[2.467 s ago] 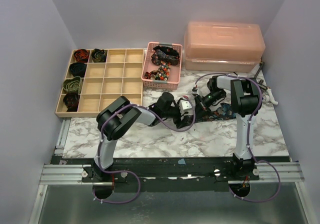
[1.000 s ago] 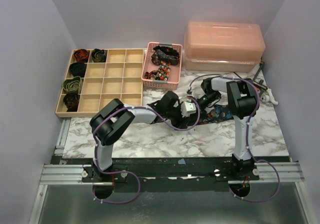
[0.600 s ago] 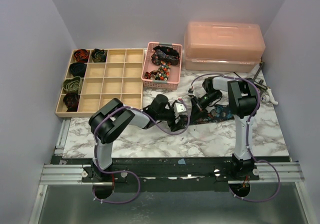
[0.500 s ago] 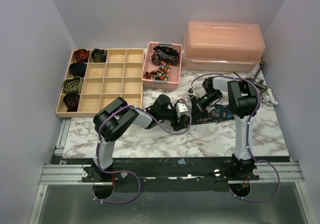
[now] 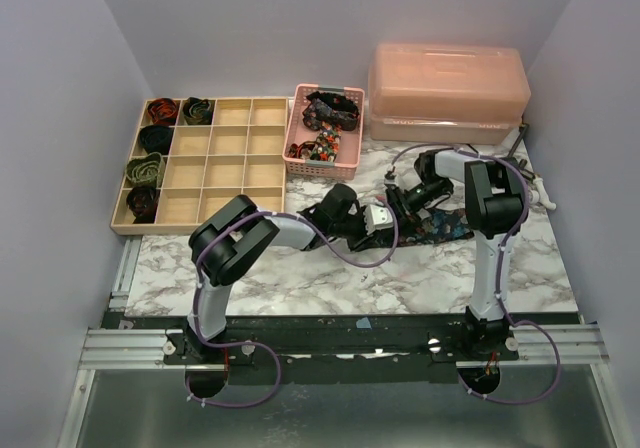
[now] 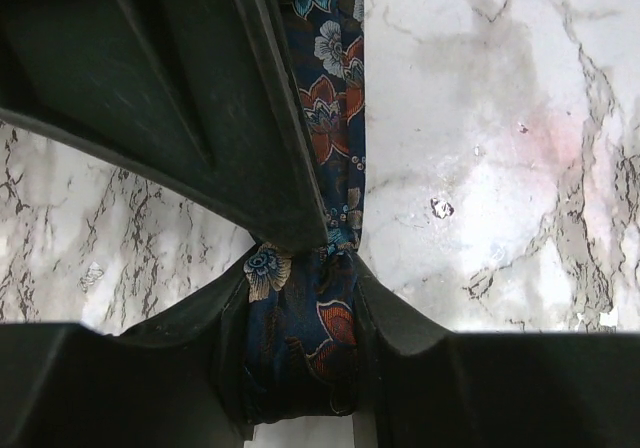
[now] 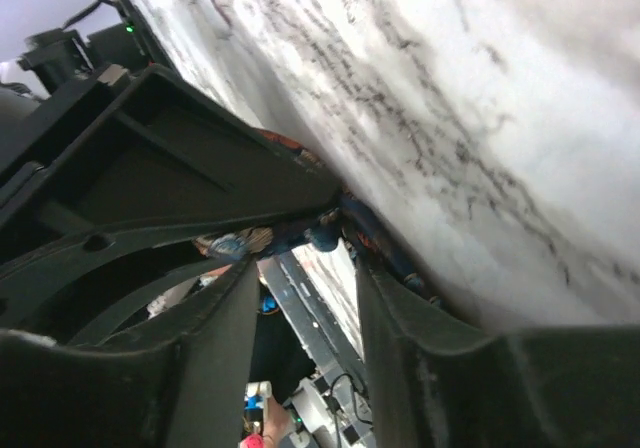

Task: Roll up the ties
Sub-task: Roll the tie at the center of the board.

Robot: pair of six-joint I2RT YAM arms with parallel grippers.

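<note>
Left wrist view: navy floral fabric necktie (image 6: 335,148) flat on marble desk (image 5: 300,268), near-right of pink plastic mesh basket (image 5: 296,153). Left gripper (image 6: 300,268) clenched on bunched tie end. Right gripper (image 7: 305,253) close alongside; grip impossible to tell. Likely soft, light, slippery, prone to uncoiling; best pinched across full width.

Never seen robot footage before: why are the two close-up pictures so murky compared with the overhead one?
Left wrist: black fingers crowd the frame, though the tie is sharp. Right wrist: tilted, the marble table blurred and glary. Top external: evenly lit.
</note>
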